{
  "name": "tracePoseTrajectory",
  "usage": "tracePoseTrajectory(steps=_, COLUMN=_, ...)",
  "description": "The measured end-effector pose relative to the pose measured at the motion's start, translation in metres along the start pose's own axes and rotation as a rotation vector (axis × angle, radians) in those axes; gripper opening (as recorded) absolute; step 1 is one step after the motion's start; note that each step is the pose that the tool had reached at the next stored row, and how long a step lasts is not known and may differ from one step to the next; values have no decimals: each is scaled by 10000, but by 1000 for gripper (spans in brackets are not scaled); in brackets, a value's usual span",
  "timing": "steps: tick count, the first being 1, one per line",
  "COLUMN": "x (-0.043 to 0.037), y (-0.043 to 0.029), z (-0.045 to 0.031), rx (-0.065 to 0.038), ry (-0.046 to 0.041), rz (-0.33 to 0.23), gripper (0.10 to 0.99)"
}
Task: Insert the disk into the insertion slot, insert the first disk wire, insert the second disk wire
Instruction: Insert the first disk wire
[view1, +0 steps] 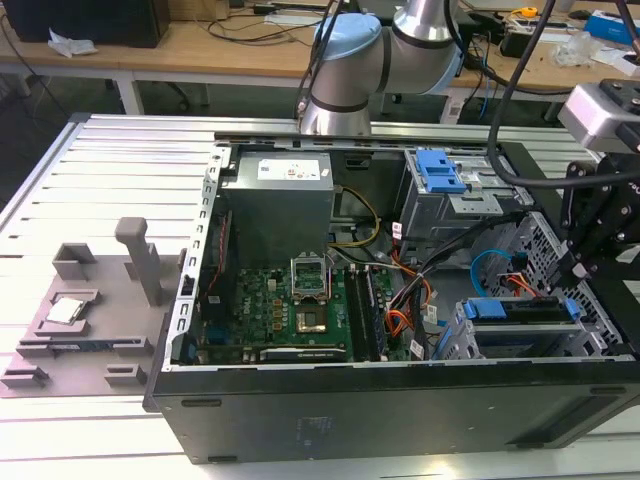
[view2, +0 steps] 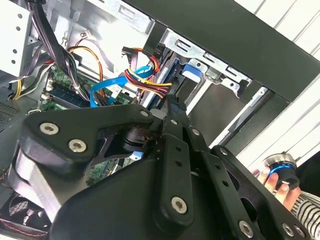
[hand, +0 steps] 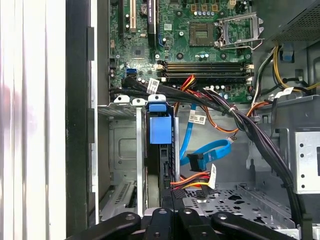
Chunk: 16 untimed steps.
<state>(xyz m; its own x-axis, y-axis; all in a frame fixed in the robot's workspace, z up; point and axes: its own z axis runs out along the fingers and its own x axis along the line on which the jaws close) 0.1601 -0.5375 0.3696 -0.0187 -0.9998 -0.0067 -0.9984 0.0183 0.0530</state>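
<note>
The disk (view1: 520, 308) sits inside the insertion slot (view1: 465, 340), a perforated silver cage at the case's front right corner. Its blue carrier handle (hand: 160, 129) shows in both wrist views (view2: 192, 70). My gripper (view1: 572, 272) hangs at the disk's rear end. In the second wrist view its fingers meet at one point (view2: 172, 106), where the red, yellow and black disk wire (view2: 150, 82) ends. The same wire bundle (hand: 192, 181) runs into the fingertips (hand: 170, 196) in the first wrist view. A blue disk wire (hand: 212, 150) lies loose beside it, its dark plug (hand: 195, 161) free.
The motherboard (view1: 300, 300) and power supply (view1: 275, 195) fill the case's left half. A grey bay with a blue latch (view1: 440, 172) stands behind. Thick black cable bundles (hand: 240, 125) cross above the cage. A person's hand (view2: 277, 177) holds a small round device outside the case.
</note>
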Motion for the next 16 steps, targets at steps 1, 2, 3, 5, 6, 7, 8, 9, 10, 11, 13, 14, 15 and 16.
tracePoseTrajectory(steps=1, x=0, y=1, z=-10, rx=1, ry=1, rz=0, gripper=106)
tracePoseTrajectory(steps=2, x=0, y=2, z=-29, rx=0, ry=-1, rz=0, gripper=106)
tracePoseTrajectory(steps=3, x=0, y=2, z=-37, rx=0, ry=0, rz=0, gripper=106)
tracePoseTrajectory(steps=5, x=0, y=2, z=-41, rx=0, ry=-3, rz=0, gripper=106)
tracePoseTrajectory(steps=6, x=0, y=2, z=-42, rx=0, ry=0, rz=0, gripper=106)
tracePoseTrajectory(steps=7, x=0, y=2, z=-43, rx=1, ry=-1, rz=0, gripper=106)
tracePoseTrajectory(steps=8, x=0, y=2, z=-43, rx=1, ry=-1, rz=0, gripper=106)
tracePoseTrajectory(steps=9, x=0, y=2, z=-43, rx=0, ry=-1, rz=0, gripper=106)
tracePoseTrajectory(steps=10, x=0, y=2, z=-43, rx=0, ry=-1, rz=0, gripper=106)
tracePoseTrajectory(steps=11, x=0, y=2, z=-44, rx=0, ry=-1, rz=0, gripper=106)
tracePoseTrajectory(steps=13, x=0, y=2, z=-44, rx=0, ry=-1, rz=0, gripper=106)
tracePoseTrajectory(steps=14, x=0, y=2, z=-45, rx=0, ry=-1, rz=0, gripper=106)
tracePoseTrajectory(steps=15, x=0, y=2, z=-45, rx=0, ry=-1, rz=0, gripper=106)
tracePoseTrajectory(steps=16, x=0, y=2, z=-45, rx=1, ry=-1, rz=0, gripper=106)
